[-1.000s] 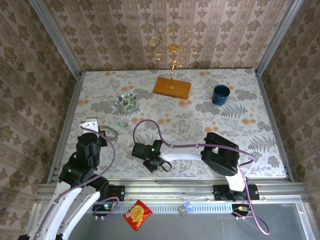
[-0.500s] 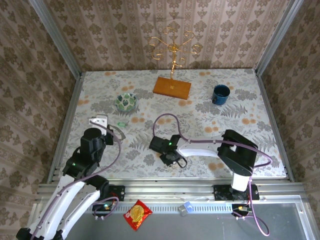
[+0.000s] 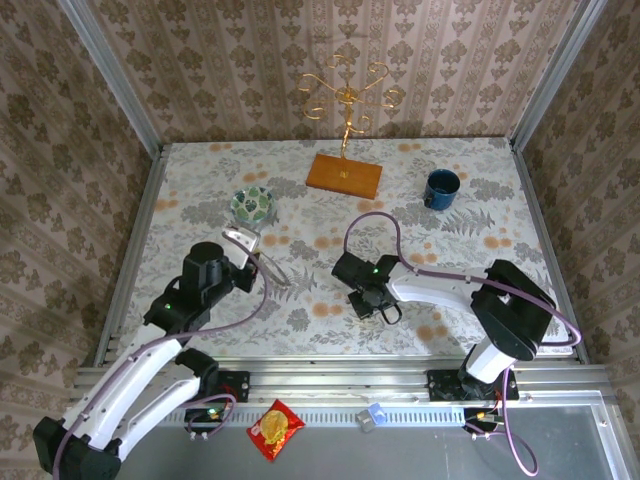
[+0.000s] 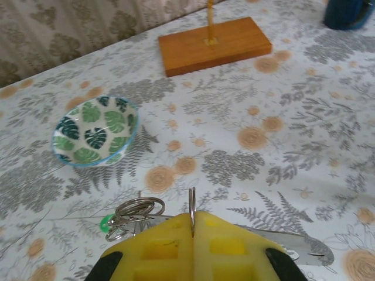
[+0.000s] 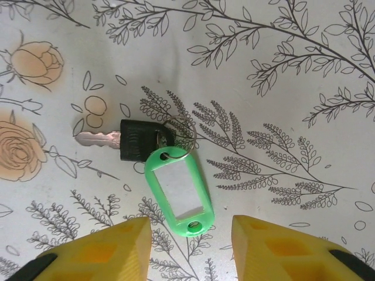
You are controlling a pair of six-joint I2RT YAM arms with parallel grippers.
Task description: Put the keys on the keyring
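Top view: left fingers point(image 3: 246, 244) toward the tabletop's point(image 3: 450, 260) left edge, keyring point(image 3: 272, 268) at their tips; right fingers point(image 3: 374, 303) nearer the near edge. Left wrist: fingers together, clamped on the keyring's thin rim. Right wrist: fingers apart, black-headed key point(image 5: 132, 140) with green tag point(image 5: 179, 193) flat just ahead.

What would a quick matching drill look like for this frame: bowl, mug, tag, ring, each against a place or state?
Things:
1. bowl
2. mug
3. tag
4. ring

Place or state:
A. blue, far right on the table
B. pinched edge-on in the shut left jaws
C. leaf-patterned, left of the wooden base
D. green, lying flat, joined to a black key, in front of the open right jaws

Pairs: 1-C, 2-A, 3-D, 4-B
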